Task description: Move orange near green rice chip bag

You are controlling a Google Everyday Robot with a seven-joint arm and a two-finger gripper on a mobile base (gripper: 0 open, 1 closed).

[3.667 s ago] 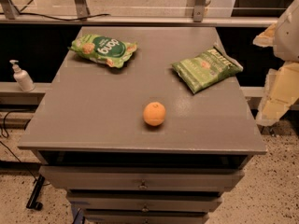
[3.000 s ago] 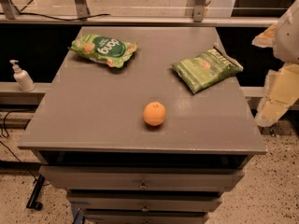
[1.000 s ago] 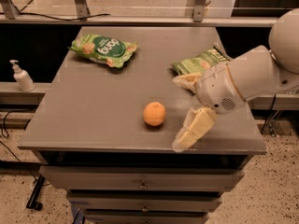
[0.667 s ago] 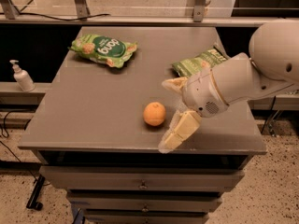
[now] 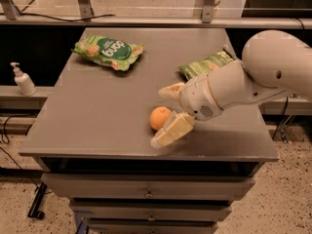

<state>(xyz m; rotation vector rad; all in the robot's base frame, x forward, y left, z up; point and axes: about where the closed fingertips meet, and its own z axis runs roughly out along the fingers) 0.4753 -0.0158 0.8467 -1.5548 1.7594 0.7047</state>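
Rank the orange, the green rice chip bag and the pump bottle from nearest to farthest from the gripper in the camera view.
1. Orange: inside the open gripper, near the front of the table.
2. Green rice chip bag: at the table's back left.
3. Pump bottle: off the table, far left.

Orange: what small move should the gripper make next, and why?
Probably close the jaws on the orange. The gripper sits at the orange with its jaws open, one on each side, and the orange rests on the table, far from the rice chip bag at the back left.
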